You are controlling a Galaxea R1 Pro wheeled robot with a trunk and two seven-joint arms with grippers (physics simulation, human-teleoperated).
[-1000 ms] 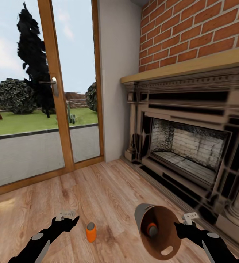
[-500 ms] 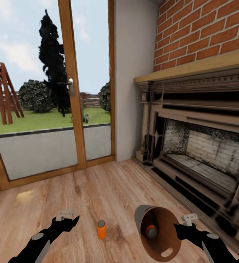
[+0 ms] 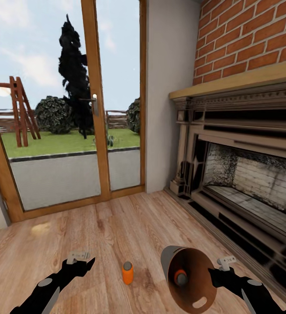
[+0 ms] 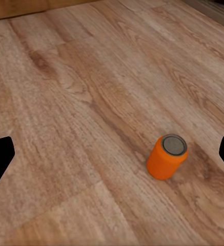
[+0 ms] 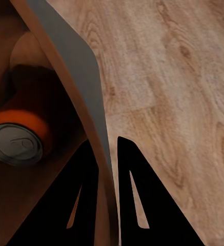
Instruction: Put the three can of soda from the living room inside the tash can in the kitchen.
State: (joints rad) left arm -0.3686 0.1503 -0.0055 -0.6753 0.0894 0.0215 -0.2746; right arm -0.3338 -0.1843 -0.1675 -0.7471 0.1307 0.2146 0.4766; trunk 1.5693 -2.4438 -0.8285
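While one orange can (image 3: pixel 127 273) stands upright on the plank floor (image 3: pixel 116 226) betw. both arms, another lies inside the tash can (image 3: pixel 191 279), tilted, the bin's rim pinched by the right tool (image 3: pixel 216 271). Left tool (image 3: pixel 79 260) is spread wide, empty. Best approach: lower it straight over the can, center before closing.

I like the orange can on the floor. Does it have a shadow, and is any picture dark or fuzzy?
Head view: soda can casts only a faint dark patch on the floor; daylight scene, slightly soft. Left wrist view: can fairly sharp, soft shadow beside it. Right wrist view: inside the trash can is dim, its can shaded.
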